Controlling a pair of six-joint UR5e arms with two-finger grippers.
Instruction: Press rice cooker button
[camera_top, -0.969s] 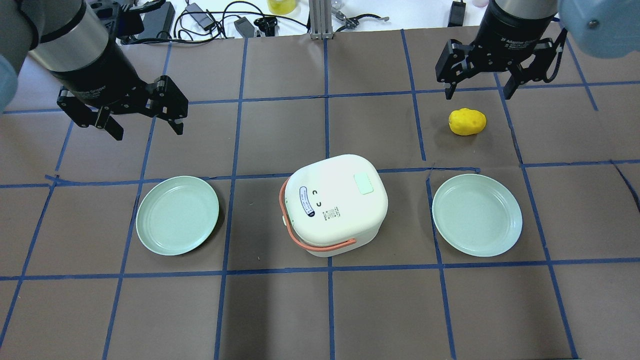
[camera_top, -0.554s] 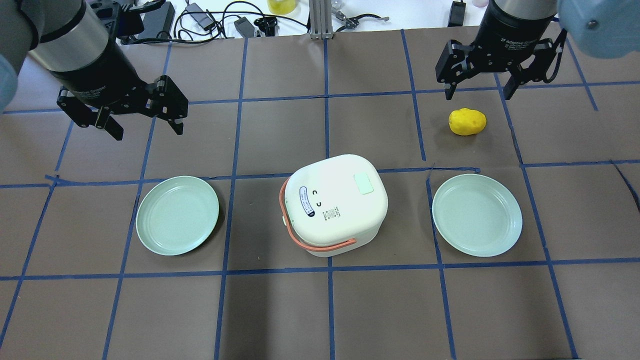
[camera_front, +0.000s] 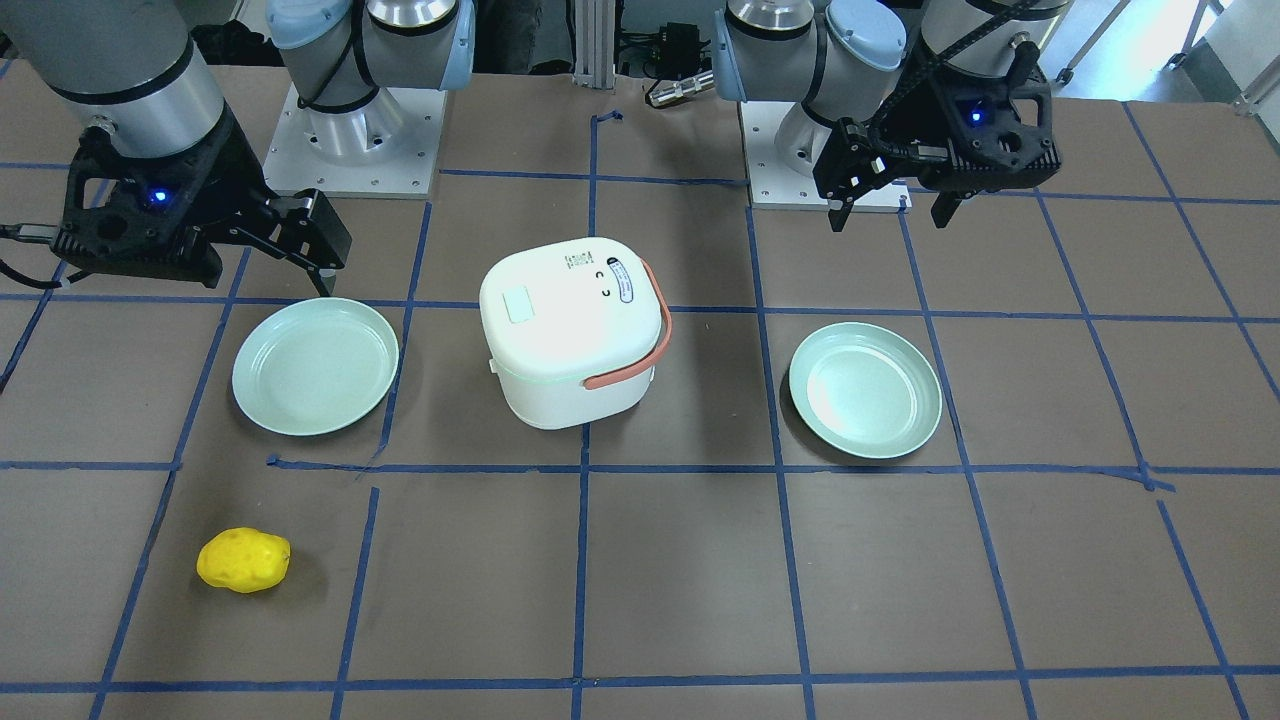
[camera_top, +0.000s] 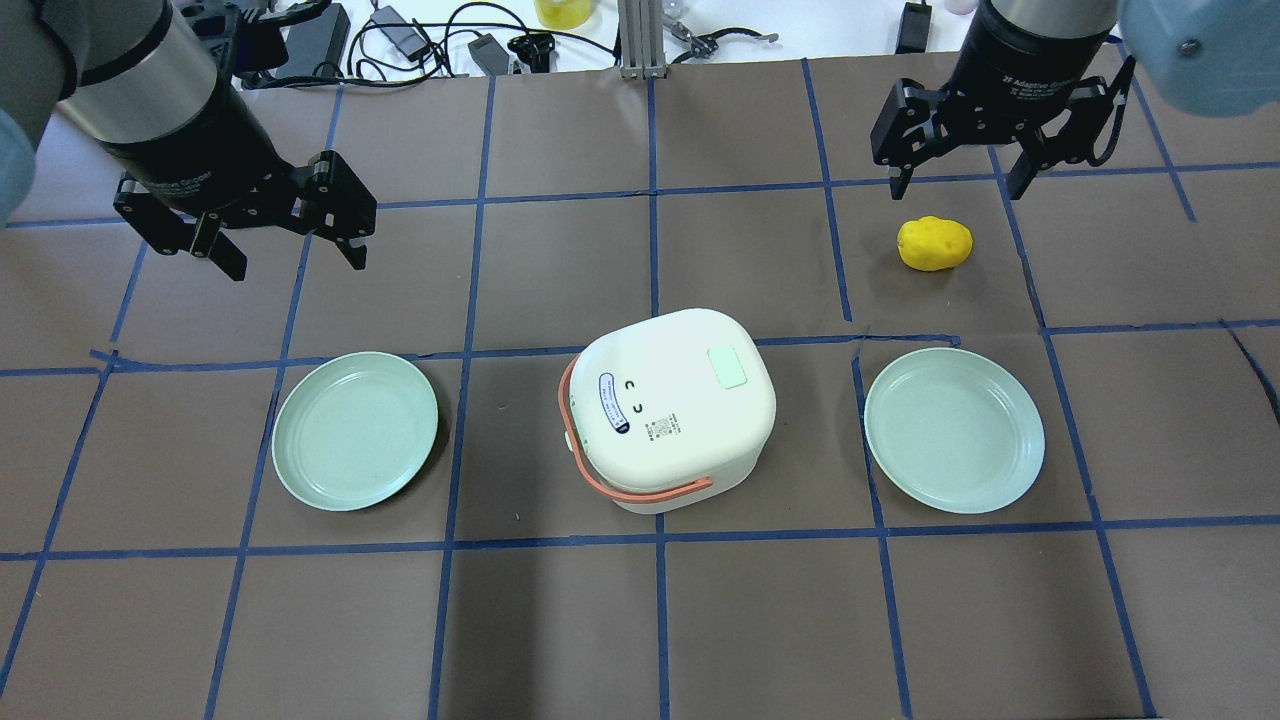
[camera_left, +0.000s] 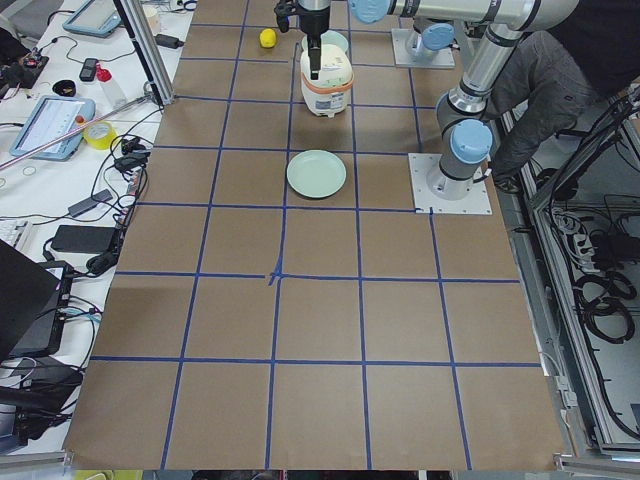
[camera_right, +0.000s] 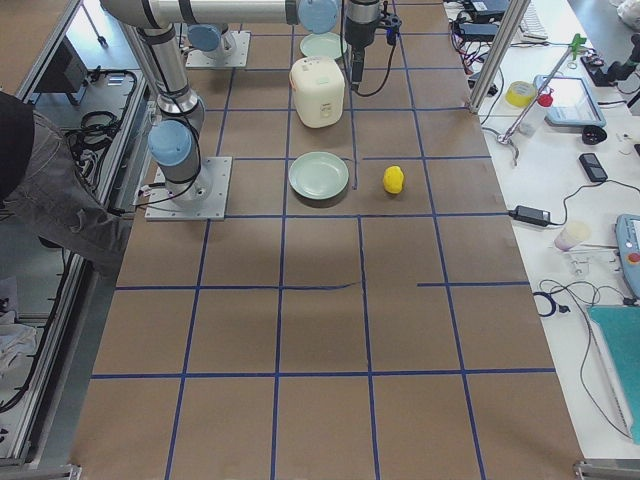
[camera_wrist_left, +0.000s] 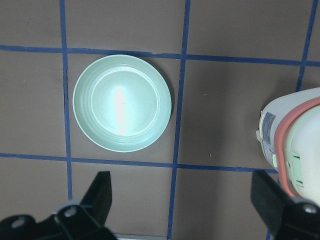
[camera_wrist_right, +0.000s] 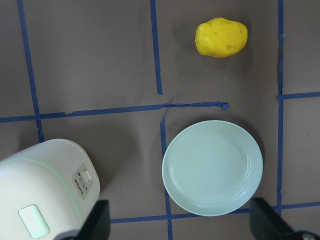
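Observation:
The white rice cooker (camera_top: 665, 410) with an orange handle stands at the table's middle, lid shut. Its pale rounded-rectangle button (camera_top: 727, 367) sits flush in the lid top, toward the far right edge; it also shows in the front view (camera_front: 517, 304) and the right wrist view (camera_wrist_right: 34, 220). My left gripper (camera_top: 297, 267) is open and empty, hovering far left of the cooker beyond the left plate. My right gripper (camera_top: 955, 192) is open and empty, hovering far right, just beyond the yellow potato (camera_top: 935, 243). Neither touches the cooker.
Two pale green plates flank the cooker, the left plate (camera_top: 355, 430) and the right plate (camera_top: 953, 430). Blue tape lines grid the brown table. Cables and tools lie along the far edge (camera_top: 420, 40). A post (camera_top: 640, 40) stands at the far middle.

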